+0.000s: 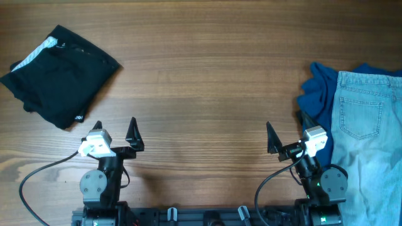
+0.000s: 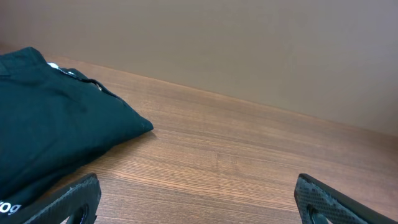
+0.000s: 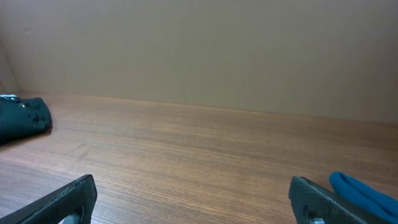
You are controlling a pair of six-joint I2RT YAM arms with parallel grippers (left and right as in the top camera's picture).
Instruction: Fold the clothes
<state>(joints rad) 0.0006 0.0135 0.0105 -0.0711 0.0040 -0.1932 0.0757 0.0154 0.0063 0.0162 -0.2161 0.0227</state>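
Note:
Folded black shorts (image 1: 59, 74) with a pale waistband edge lie at the far left of the table; they also show in the left wrist view (image 2: 56, 124) and small in the right wrist view (image 3: 23, 118). A blue top (image 1: 317, 91) lies at the right, partly under light-blue denim jeans (image 1: 367, 132); a bit of the top shows in the right wrist view (image 3: 364, 193). My left gripper (image 1: 116, 129) is open and empty, near the front edge, below the shorts. My right gripper (image 1: 286, 129) is open and empty, just left of the blue top.
The wooden table (image 1: 201, 81) spans the view. A cable (image 1: 38, 176) runs from the left arm base at the front left. A plain wall stands behind the table's far edge (image 3: 199, 109).

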